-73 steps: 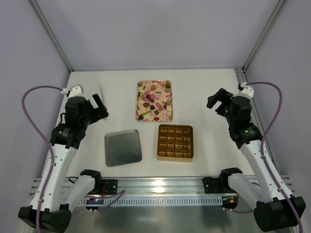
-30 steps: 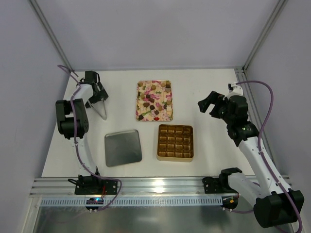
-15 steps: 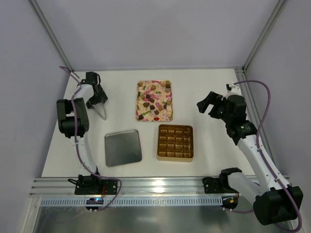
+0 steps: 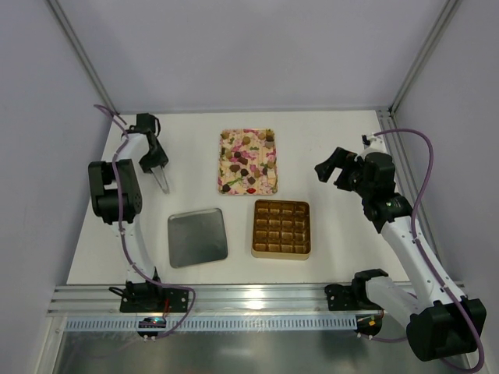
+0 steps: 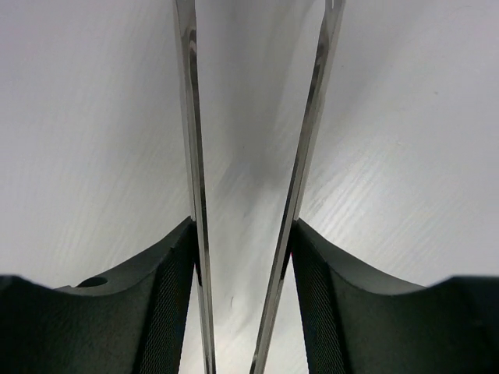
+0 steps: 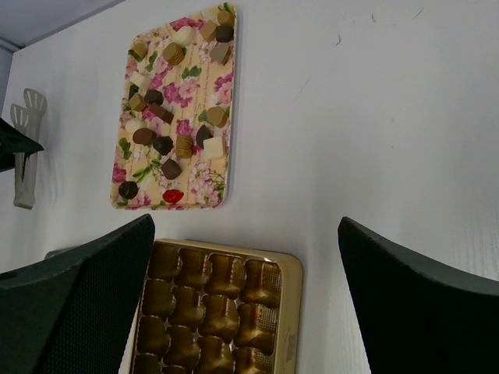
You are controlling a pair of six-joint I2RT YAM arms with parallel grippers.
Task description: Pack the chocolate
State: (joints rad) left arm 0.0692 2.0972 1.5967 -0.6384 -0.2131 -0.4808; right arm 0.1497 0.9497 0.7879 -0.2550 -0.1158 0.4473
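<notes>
The chocolate (image 4: 248, 164) lies as several small dark, tan and pale pieces on the pink floral tray (image 4: 269, 185), also in the right wrist view as chocolate (image 6: 164, 144) on the tray (image 6: 207, 183). The gold gridded box (image 4: 281, 228) in front of it has empty cells (image 6: 288, 312). At the far left my left gripper (image 4: 153, 156) points down at metal tongs (image 4: 161, 181). In the left wrist view both tong arms (image 5: 191, 156) run between my fingers (image 5: 242, 226), pads touching them. My right gripper (image 4: 331, 167) hovers open right of the tray, nothing between its fingers (image 6: 245, 224).
A flat silver lid (image 4: 197, 237) lies left of the gold box. The tongs' paddle ends (image 6: 27, 109) show at the left edge of the right wrist view. The table's white surface ends at walls behind and a metal rail in front.
My left gripper's fingers have drawn in from wide open onto the tongs' two arms. The right arm has barely shifted.
</notes>
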